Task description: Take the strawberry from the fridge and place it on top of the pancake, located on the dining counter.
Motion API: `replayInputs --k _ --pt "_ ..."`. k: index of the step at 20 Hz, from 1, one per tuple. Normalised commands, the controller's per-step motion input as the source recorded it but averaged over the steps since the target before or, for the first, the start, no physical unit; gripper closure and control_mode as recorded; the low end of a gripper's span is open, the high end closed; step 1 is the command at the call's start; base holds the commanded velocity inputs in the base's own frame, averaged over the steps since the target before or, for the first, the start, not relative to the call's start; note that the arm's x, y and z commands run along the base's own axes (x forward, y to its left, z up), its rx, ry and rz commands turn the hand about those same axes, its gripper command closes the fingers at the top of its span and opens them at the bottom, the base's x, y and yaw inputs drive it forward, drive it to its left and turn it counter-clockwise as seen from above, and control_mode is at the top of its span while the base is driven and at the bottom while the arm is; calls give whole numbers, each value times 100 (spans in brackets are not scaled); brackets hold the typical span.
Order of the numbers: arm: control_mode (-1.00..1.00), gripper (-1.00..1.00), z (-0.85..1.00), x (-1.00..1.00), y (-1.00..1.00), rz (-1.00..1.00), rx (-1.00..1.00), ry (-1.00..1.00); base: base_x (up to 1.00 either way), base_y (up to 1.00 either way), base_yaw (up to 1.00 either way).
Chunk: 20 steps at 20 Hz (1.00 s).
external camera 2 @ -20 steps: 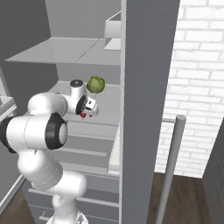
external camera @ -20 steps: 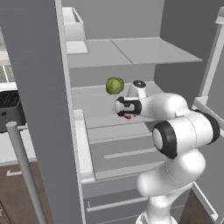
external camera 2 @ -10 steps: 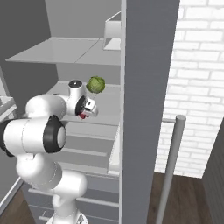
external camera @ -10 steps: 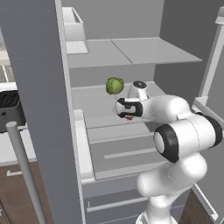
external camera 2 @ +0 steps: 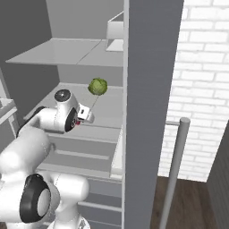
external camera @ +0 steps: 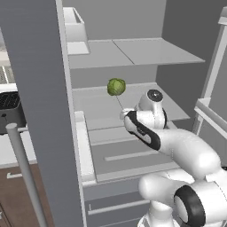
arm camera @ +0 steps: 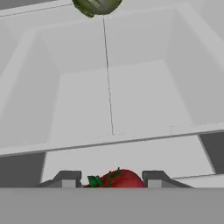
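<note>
Matte grey fridge (external camera: 40, 88) panels; strawberry (arm camera: 118, 179) seemingly glossy.

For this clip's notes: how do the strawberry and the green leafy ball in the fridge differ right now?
Colour: the strawberry is bright red with green leaves; the green leafy ball is all green. Size: the strawberry is much smaller than the ball. State: the strawberry sits between the gripper fingertips, while the ball rests untouched farther back on the shelf. Both are rounded and inside the open fridge.

Base views flank fridge (external camera: 44, 88) — hand view close inside
</note>
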Motion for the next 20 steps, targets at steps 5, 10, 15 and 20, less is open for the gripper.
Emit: replayInputs --k 5,10,15,20 --pt "-100 100 100 -69 0 0 0 0 0 0 0" --pt "-100 100 89 -70 -6 0 1 7 0 0 0" --pt "-100 100 48 -70 -1 0 0 2 0 0 0" --pt "-100 100 31 -69 -1 -1 0 0 0 0 0"
